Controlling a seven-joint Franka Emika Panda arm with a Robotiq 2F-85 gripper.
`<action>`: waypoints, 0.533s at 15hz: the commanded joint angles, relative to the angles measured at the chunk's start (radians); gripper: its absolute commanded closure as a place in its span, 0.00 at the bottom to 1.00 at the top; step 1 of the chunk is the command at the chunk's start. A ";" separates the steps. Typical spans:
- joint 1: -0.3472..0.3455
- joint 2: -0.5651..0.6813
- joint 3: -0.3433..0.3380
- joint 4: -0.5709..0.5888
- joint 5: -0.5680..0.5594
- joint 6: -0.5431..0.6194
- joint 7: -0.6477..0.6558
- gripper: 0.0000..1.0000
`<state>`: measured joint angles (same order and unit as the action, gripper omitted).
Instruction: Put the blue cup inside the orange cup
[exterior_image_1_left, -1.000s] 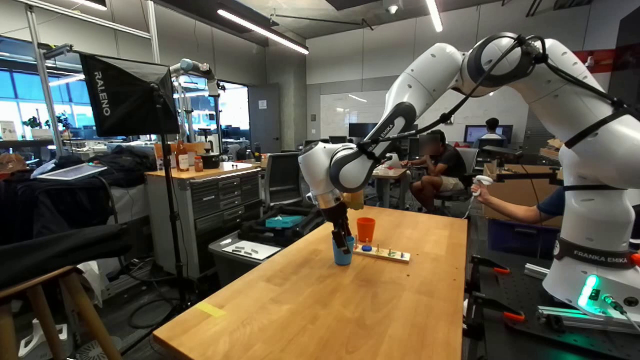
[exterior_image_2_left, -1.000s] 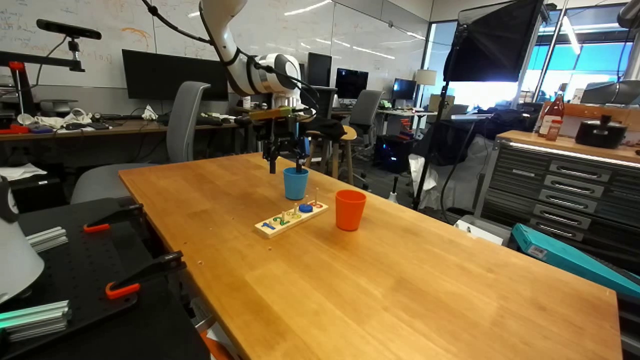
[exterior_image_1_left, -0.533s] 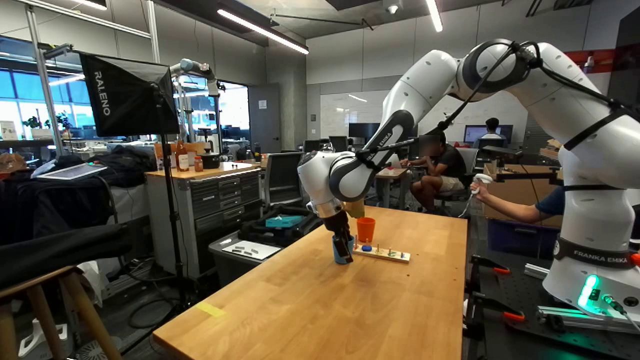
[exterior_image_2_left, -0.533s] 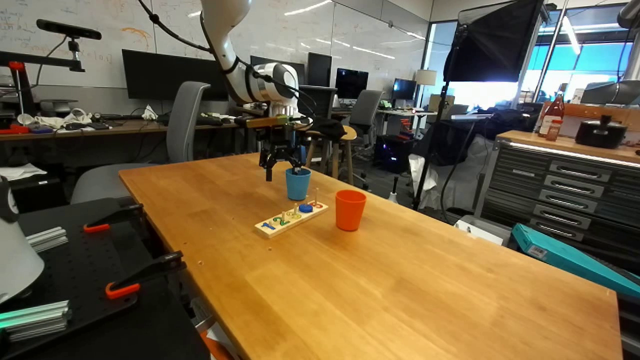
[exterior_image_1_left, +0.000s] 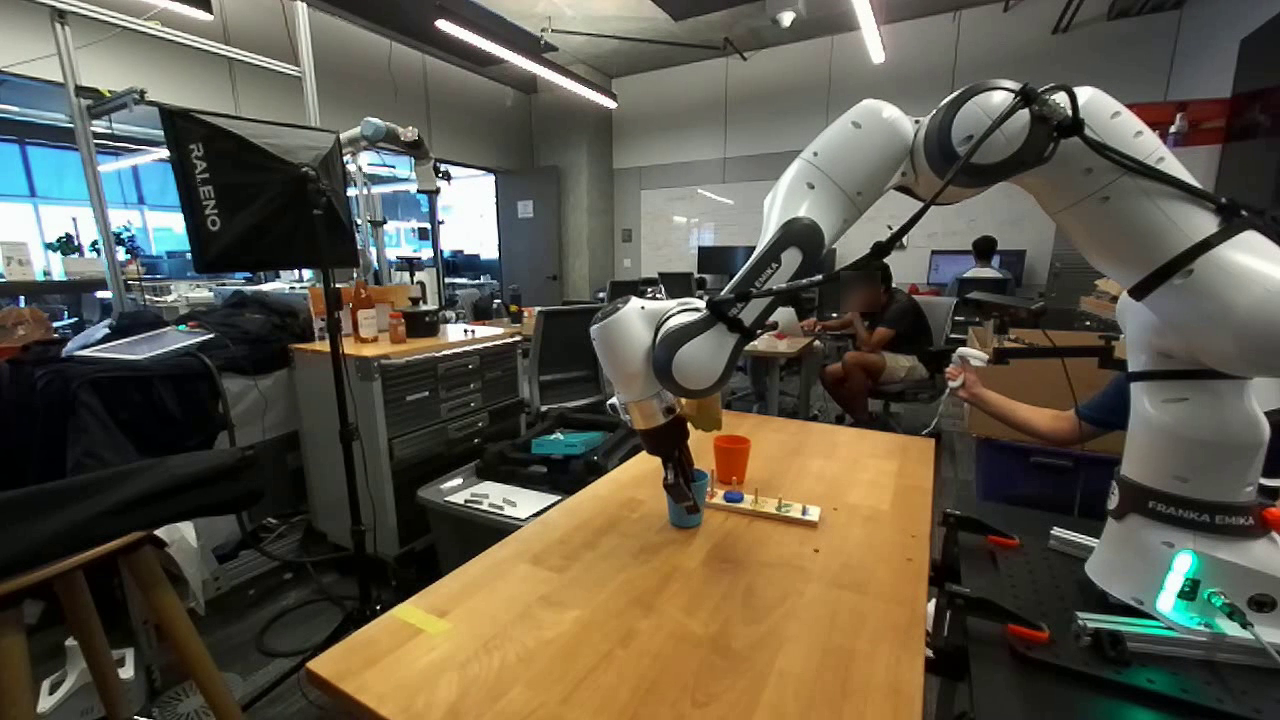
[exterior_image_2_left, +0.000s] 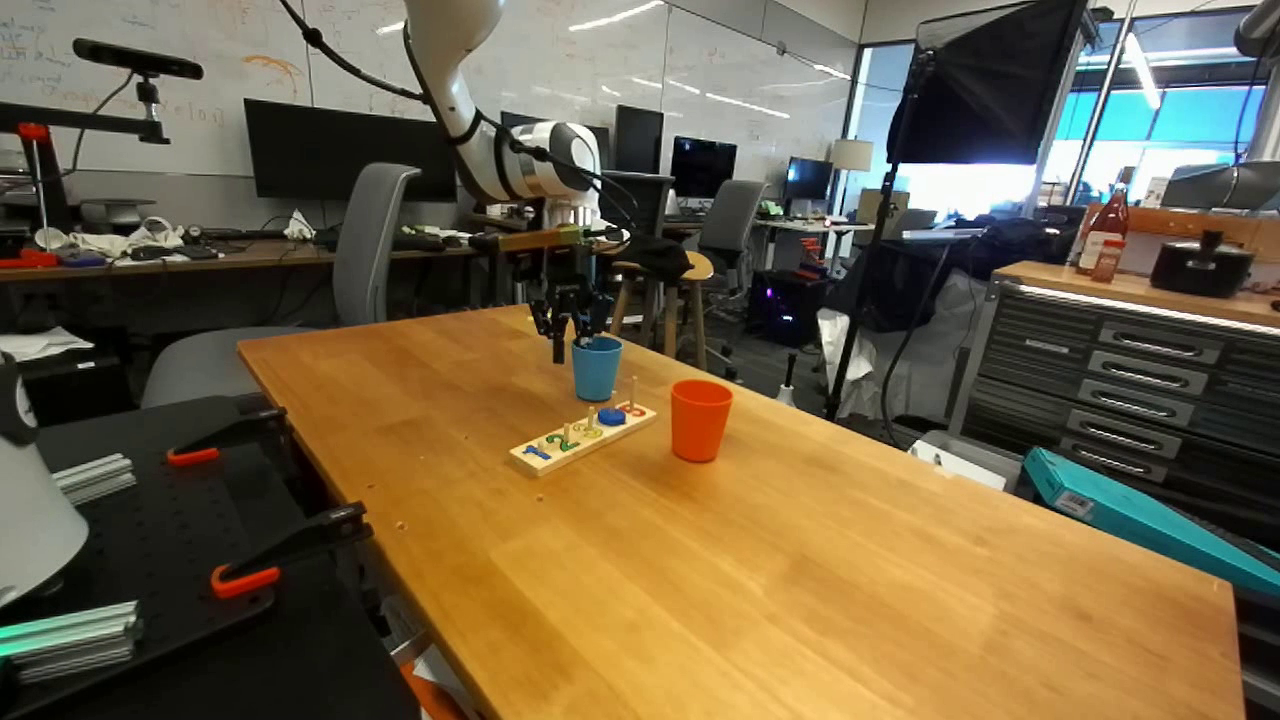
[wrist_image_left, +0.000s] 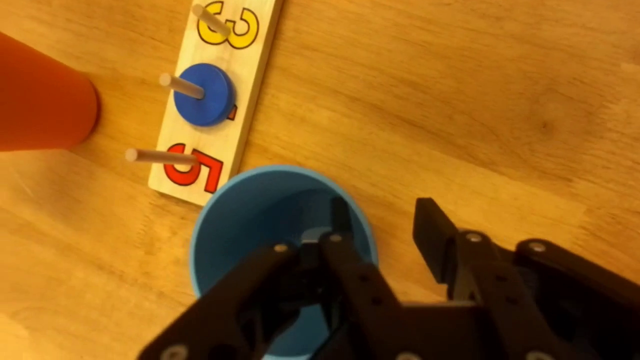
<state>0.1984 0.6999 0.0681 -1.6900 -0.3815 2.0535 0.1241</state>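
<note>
1. The blue plastic cup (exterior_image_2_left: 596, 375) stands upright on the wooden surface (exterior_image_2_left: 800, 560), mouth up.
2. The gripper (wrist_image_left: 385, 225) is at the blue plastic cup with its fingers partly open and closing. In the wrist view, one finger reaches into the mouth and the opposite one stands outside, near 3 o'clock of the cup. The rim runs between them, with a gap to the outer finger; I cannot tell whether the inner finger touches the wall.
3. In an exterior view the orange plastic cup (exterior_image_2_left: 700, 422) stands upright at 4 o'clock of the blue plastic cup, near but apart from it.
4. In the wrist view a wooden peg board (wrist_image_left: 245, 65) lies at 11 o'clock of the blue plastic cup, just beside it, red 5 end nearest. I cannot tell if the two touch.
5. A dark blue disc (wrist_image_left: 212, 102) sits around the peg (wrist_image_left: 182, 86) between the 3 and 5 pegs.
6. In an exterior view a yellow strip (exterior_image_1_left: 423, 618) lies at 8 o'clock of the blue plastic cup, well apart.
</note>
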 joint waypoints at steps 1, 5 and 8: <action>0.007 0.025 -0.021 0.050 0.019 -0.016 -0.025 0.91; 0.002 0.034 -0.031 0.056 0.019 -0.022 -0.026 1.00; -0.001 0.036 -0.035 0.072 0.025 -0.045 -0.028 0.97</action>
<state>0.1923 0.7046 0.0489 -1.6812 -0.3815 2.0526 0.1240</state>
